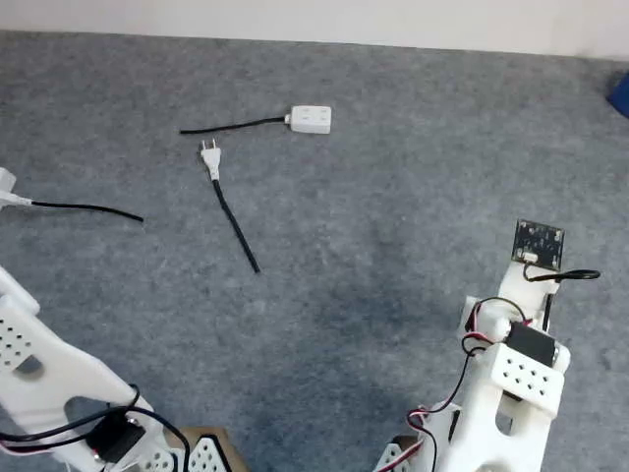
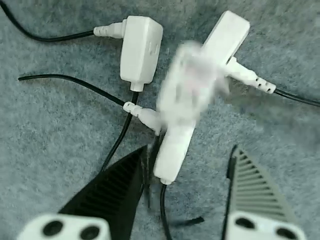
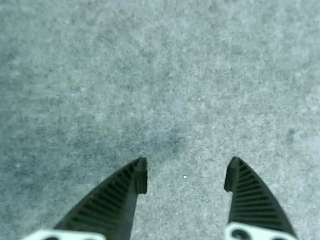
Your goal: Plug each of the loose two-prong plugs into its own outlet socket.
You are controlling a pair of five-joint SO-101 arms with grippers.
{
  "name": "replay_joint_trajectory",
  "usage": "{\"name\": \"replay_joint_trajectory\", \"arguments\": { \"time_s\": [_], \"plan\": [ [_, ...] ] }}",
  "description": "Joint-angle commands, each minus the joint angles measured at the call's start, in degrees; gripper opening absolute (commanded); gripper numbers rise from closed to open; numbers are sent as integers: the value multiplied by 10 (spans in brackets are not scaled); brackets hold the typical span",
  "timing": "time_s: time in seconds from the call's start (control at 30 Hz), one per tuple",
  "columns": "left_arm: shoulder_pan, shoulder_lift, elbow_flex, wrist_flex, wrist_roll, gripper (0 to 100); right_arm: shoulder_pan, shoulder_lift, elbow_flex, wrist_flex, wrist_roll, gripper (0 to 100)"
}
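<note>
A white outlet socket (image 1: 312, 119) with a black cable lies at the far middle of the grey carpet. A loose two-prong plug (image 1: 209, 152) on a black cord lies just left of and nearer than it. In the left wrist view, my left gripper (image 2: 189, 152) is open over a cluster of white sockets and plugs. A long white socket piece (image 2: 172, 150) lies between its fingers, untouched. Another white socket (image 2: 141, 52) and a white plug (image 2: 245, 75) on a black cord lie beyond. My right gripper (image 3: 187, 165) is open above bare carpet.
A black cord (image 1: 88, 207) runs from white pieces (image 1: 6, 187) at the left edge. The left arm (image 1: 49, 379) fills the near left corner and the right arm (image 1: 521, 364) the near right. A blue object (image 1: 619, 93) sits at the far right edge.
</note>
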State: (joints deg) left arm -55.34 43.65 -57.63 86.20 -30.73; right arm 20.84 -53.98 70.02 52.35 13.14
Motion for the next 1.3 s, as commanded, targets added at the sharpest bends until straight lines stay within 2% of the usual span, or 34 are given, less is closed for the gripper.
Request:
{"name": "replay_joint_trajectory", "arguments": {
  "time_s": [0.0,0.13,0.23,0.43,0.6,0.77,0.97,1.13,1.27],
  "plan": [
    [6,-11,-27,-8,-31,277,-4,-10,-2,-9,9,249],
    [17,-12,-27,-4,-31,277,-4,-10,-2,-9,9,249],
    [55,-12,-28,28,-31,277,-4,-10,-2,-9,9,249],
    [209,-10,-65,111,-28,275,-4,-10,-2,-9,9,249],
    [347,-7,-97,105,64,277,-4,-10,-2,-9,9,249],
    [427,-6,-74,-6,126,278,-5,-13,9,-9,10,249],
    [458,11,2,-181,127,278,-11,-15,13,-9,10,249],
    [487,87,6,-308,125,278,-27,-14,14,-9,8,249],
    [531,147,-30,-353,121,278,-27,-14,14,-9,7,249]
  ]
}}
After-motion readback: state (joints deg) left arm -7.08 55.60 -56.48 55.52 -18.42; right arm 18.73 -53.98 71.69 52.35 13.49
